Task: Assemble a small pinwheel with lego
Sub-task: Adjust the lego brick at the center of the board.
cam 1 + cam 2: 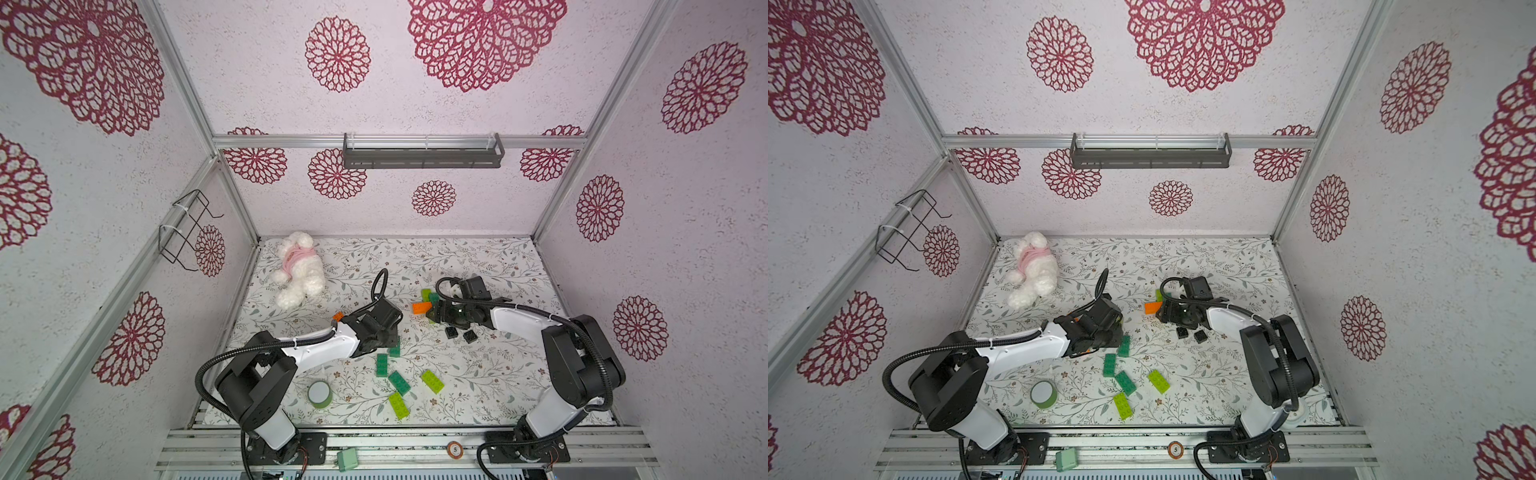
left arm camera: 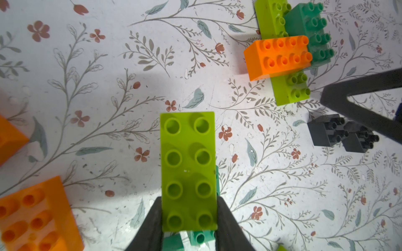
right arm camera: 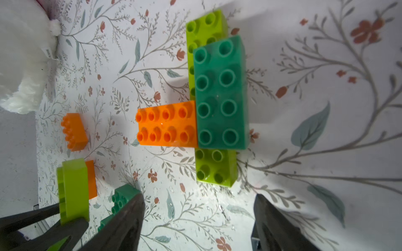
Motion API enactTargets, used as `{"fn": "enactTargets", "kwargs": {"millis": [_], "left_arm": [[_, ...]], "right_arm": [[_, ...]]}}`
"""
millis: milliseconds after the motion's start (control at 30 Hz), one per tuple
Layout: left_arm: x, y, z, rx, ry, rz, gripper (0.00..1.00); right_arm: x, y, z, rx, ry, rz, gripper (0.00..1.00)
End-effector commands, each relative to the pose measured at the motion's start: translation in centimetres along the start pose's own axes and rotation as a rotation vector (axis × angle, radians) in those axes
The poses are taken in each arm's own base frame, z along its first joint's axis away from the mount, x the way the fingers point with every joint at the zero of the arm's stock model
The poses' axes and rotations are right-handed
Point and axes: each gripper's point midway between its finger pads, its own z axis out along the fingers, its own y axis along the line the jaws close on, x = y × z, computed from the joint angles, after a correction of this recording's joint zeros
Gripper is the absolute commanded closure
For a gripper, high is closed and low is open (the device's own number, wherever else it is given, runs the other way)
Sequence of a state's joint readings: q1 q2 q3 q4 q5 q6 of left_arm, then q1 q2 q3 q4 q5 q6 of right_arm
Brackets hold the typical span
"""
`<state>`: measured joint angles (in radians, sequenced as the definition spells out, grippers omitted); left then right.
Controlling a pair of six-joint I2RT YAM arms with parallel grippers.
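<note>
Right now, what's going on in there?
The left end effector is pinching a lime green brick by one end. The right end effector is open and empty, hovering next to the half-built piece: an orange brick and a dark green brick seated on lime green bricks. Two black bricks lie beside it, not yet attached.

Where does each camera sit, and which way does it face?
Both top views: high in front, facing down and back; left arm, right arm, table.
Left wrist: downward past left gripper, shut on lime brick.
Right wrist: downward past open right gripper at joined bricks.
Shared: both wrist views show those joined bricks.
</note>
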<state>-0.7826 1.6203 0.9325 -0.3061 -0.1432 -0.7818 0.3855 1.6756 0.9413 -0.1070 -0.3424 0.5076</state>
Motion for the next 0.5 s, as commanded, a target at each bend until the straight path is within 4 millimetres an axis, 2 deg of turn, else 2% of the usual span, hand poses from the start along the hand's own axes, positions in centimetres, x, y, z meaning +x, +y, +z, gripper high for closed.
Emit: {"fn": "enactTargets", "kwargs": {"millis": [0,200,467], "left_arm": [[-1.4,-0.7,-1.3,0.052,-0.055,0.001,0.73],[-1.7,-0.3,-2.7,0.074,-0.071,0.035,0.73],[-1.8,0.9,-3.2,0.057,-0.047,0.084,0.73]], "right_arm": [[-1.3,0.9,0.3,-0.007,-0.006,-0.034,0.19],[-1.7,1.7,1.8,-0.036,0.019,-0.025,0.19],[-0.2,5.0,3.0,-0.111,0.048,-0.028,0.20]]}}
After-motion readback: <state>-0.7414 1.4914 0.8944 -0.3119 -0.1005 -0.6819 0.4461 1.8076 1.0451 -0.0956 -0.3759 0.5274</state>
